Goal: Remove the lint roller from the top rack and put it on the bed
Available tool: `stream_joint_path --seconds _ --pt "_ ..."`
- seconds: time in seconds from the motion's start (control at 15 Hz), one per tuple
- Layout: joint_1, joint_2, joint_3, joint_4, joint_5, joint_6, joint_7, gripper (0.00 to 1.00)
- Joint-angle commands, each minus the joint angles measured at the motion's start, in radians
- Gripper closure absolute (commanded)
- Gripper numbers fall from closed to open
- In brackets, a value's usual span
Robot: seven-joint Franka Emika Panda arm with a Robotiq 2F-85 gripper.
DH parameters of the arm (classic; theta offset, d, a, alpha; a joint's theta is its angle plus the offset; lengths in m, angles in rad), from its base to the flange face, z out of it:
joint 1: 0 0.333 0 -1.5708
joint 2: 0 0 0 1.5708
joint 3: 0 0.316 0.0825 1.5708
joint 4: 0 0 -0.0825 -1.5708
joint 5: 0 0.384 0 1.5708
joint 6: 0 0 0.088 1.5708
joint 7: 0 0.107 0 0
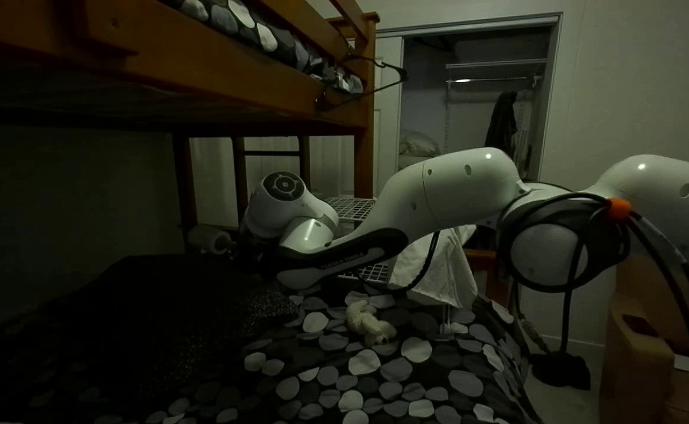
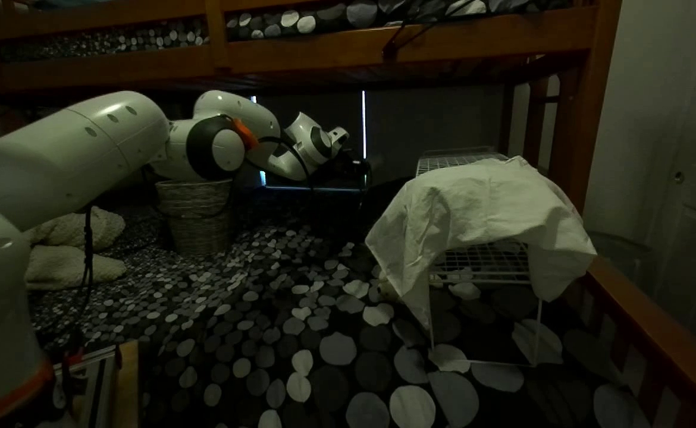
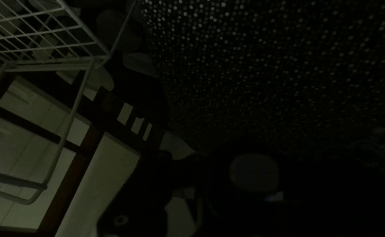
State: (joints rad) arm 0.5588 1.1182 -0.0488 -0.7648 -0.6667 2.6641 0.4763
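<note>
The lint roller, a pale cylinder (image 1: pixel 209 238), lies roughly level at my gripper (image 1: pixel 243 250) in an exterior view, above a dark sparkly cushion on the bed. In the wrist view its round end (image 3: pixel 255 172) shows very dark between the jaws of my gripper (image 3: pixel 205 164), which looks shut on it. My gripper is a small dark shape (image 2: pixel 354 167) in an exterior view; the roller cannot be made out there. The white wire rack (image 2: pixel 458 159) stands on the bed (image 2: pixel 336 348), away from the gripper; its rungs show in the wrist view (image 3: pixel 47 33).
A white cloth (image 2: pixel 479 199) hangs over the rack. A small plush toy (image 1: pixel 368 323) lies on the dotted bedding. The dark sparkly cushion (image 3: pixel 261 72) is under the gripper. A wicker basket (image 2: pixel 196 217) stands on the bed. The wooden upper bunk (image 2: pixel 324 50) is overhead.
</note>
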Motion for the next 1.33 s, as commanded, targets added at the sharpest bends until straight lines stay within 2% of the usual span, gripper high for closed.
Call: stream_joint_path --seconds 0.0,0.13,0.27,0.33,0.53,0.8,1.0,1.13,1.2,1.27 --pt "-0.005 0.063 -0.007 0.080 0.009 0.019 0.036 0.61" --pt "-0.009 0.057 0.003 0.066 0.013 0.007 0.031 0.46" --pt "-0.025 0.028 0.050 0.027 0.036 0.023 -0.015 0.31" --pt "-0.046 -0.017 0.127 -0.036 0.067 0.013 -0.131 0.22" --pt "-0.070 -0.064 0.246 -0.113 0.096 -0.024 -0.317 0.01" --pt "-0.106 0.007 0.409 -0.179 0.143 0.101 -0.452 0.00" --pt "-0.157 0.008 0.528 -0.359 0.153 0.217 -0.506 0.00" --pt "-0.226 -0.017 0.633 -0.484 0.160 0.213 -0.546 0.00" --pt "-0.212 -0.095 0.548 -0.536 0.144 0.121 -0.419 0.00" --pt "-0.226 -0.160 0.517 -0.582 0.133 0.096 -0.368 0.00"
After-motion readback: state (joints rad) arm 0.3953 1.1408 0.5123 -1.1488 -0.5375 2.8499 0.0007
